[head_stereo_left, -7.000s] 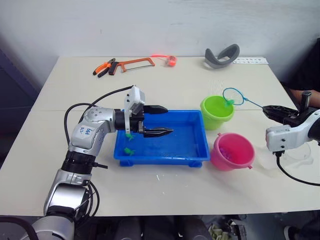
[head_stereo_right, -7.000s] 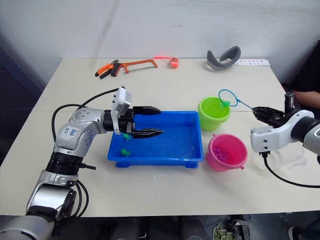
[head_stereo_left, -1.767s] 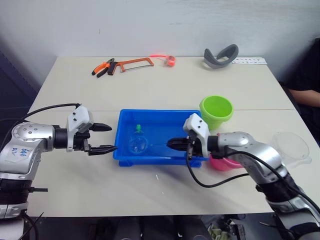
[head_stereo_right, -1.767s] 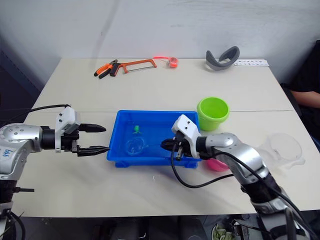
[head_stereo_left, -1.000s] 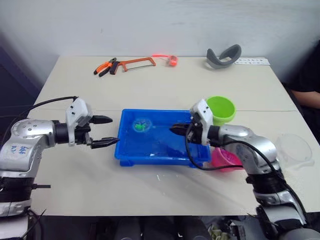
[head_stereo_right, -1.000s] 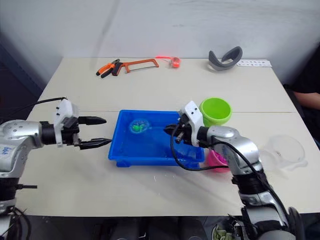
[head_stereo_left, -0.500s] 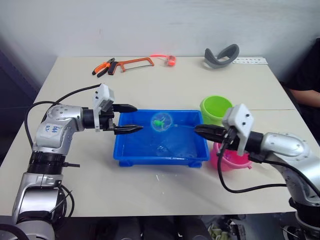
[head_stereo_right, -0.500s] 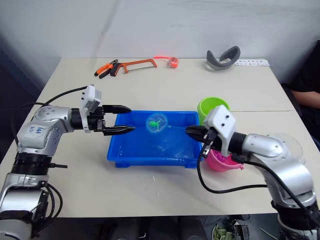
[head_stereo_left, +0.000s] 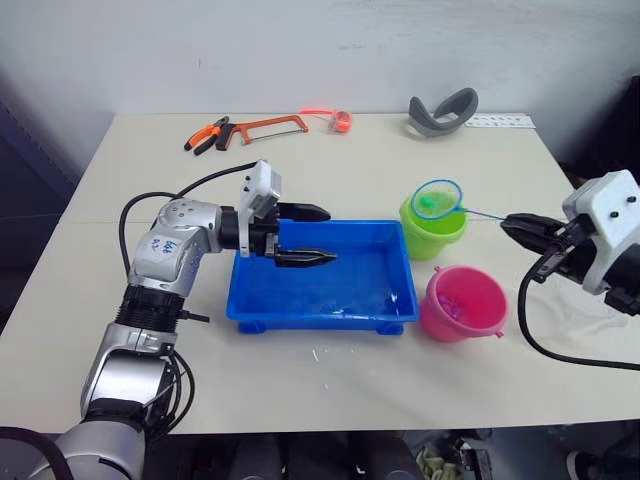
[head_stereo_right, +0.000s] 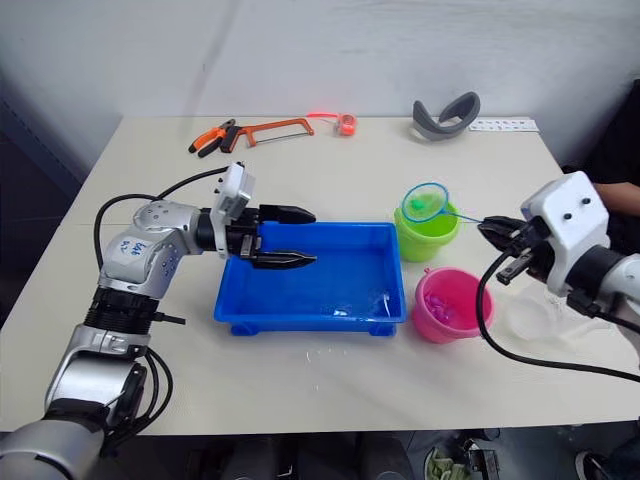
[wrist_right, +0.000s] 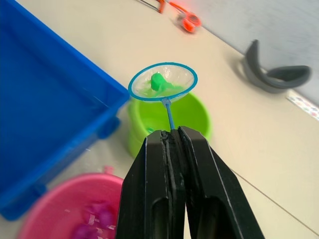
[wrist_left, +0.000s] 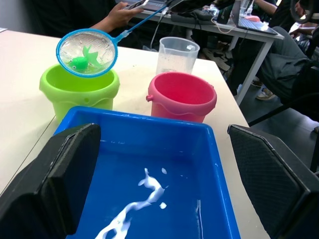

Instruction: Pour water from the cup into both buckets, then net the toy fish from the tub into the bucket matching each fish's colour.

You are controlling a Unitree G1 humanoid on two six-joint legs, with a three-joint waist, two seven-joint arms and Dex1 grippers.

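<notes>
Net (head_stereo_left: 437,198) with a green fish (wrist_right: 158,81), light and springy, clamped at its handle tip by the right gripper (head_stereo_right: 497,234) over the green bucket (head_stereo_left: 433,229); left gripper (head_stereo_left: 315,235) spread apart

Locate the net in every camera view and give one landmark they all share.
Left eye view: net over the green bucket, right of the tub.
Right eye view: net, same place.
Left wrist view: net, green fish inside.
Right wrist view: net, handle clamped in the right gripper.
Shared landmark: the green bucket.
</notes>
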